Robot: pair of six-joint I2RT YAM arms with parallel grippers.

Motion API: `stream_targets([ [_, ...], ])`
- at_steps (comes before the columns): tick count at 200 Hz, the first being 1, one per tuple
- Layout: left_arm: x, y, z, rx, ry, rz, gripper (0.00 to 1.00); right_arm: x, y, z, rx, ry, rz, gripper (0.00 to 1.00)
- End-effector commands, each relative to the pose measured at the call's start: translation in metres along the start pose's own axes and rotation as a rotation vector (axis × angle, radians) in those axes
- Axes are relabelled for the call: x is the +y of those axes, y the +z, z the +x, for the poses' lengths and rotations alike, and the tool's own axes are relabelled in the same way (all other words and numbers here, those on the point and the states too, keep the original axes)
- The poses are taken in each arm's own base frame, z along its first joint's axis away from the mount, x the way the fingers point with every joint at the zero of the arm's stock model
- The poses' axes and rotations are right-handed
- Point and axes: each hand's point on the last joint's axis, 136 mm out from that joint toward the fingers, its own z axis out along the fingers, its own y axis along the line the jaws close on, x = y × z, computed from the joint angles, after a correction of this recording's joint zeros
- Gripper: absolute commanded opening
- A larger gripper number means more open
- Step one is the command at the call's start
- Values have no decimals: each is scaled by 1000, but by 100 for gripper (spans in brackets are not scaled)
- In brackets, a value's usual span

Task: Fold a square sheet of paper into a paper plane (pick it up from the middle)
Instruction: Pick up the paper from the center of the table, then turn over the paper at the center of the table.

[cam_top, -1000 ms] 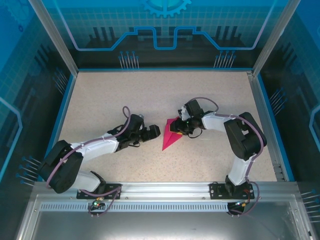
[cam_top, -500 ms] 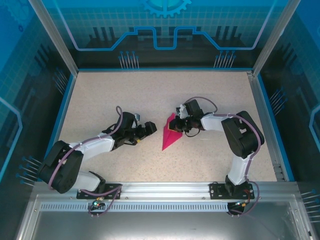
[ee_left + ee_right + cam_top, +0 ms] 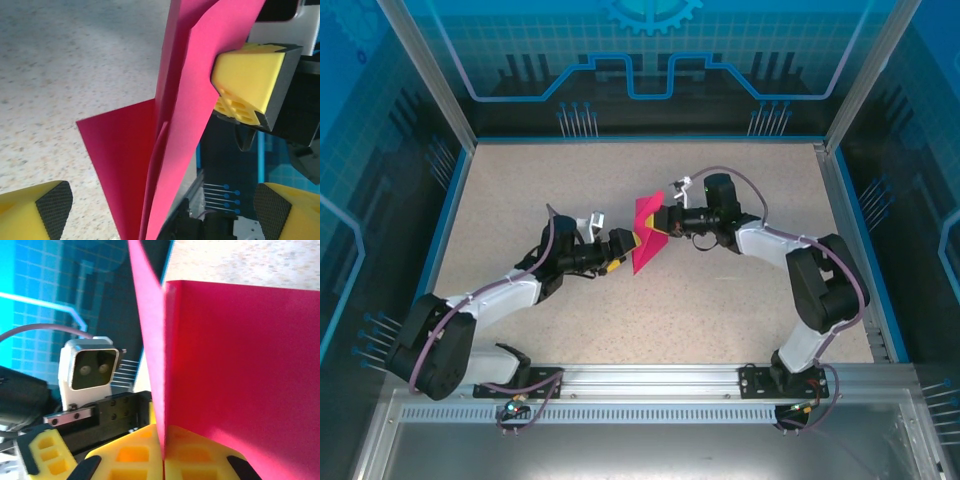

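Mid-fold, we judge — our right gripper (image 3: 164,452) pinches the folded magenta-pink paper sheet (image 3: 645,232) aloft; our left gripper (image 3: 621,251), fingers spread, should clamp it next.

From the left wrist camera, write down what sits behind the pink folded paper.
Behind the folded paper, one yellow finger of the right gripper presses against it, with speckled table beyond. The paper covers that gripper's other finger.
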Motion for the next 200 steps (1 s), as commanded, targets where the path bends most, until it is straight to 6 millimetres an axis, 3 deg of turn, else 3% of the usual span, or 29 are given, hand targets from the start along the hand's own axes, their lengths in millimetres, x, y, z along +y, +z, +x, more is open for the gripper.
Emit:
stream_targets([
  [1,-28,-4,-3,9,34,109,91,35,-6,-7,20,-19,-98,6],
  [26,-37,-3,-4,15,29,158,81,42,-5,-8,21,-12,-113,6],
  [51,-39,0,-3,25,-1,177,78,45,-5,-11,18,-1,-127,6],
  [64,-37,4,0,44,-15,167,79,44,-5,-12,15,6,-128,7],
  [79,-24,6,0,35,-53,113,93,45,-4,-13,14,7,-128,6],
  [99,-6,7,-1,14,-83,36,97,42,-3,-14,8,12,-120,6],
  [112,-8,7,-1,12,-89,57,97,39,-2,-14,10,15,-115,7],
  [156,-32,7,-4,24,-49,168,72,28,3,-9,31,49,-106,7],
  [200,-41,1,-9,-20,-3,183,42,18,6,-4,49,81,-94,7],
])
